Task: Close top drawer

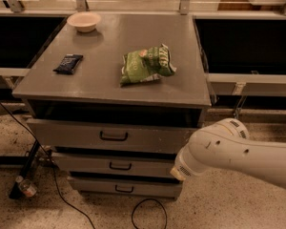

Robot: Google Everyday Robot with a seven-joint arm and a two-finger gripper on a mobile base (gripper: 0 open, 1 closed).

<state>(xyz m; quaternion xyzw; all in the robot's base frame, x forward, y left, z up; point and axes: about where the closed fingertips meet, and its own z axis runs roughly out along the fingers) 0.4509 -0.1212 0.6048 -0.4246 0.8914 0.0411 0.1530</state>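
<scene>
- cabinet worktop (109,51): grey slab; every place below is taken from its edges and corners
- top drawer (66,132): sits straight under the worktop's front edge and spans it corner to corner; it stands part-way out, with a dark gap above its tall scuffed front; I judge it stiff, fairly heavy wood that slides on its runners rather than flexing; it needs a flat, square push, best at mid-front so that it does not rack
- arm (238,151): a white link reaches in from the right, ending below the worktop's front right corner; the gripper's tip shows at its end, but released or clenched cannot be told
- green snack bag (145,66): crumpled, lying right of centre towards the front edge; its print cannot be read
- bowl (84,21): pale, near the back left corner; no marking
- dark packet (68,63): by the left edge; label illegible
- black pull handle (113,136): at mid-front of the top drawer; small, and not needed for closing
</scene>
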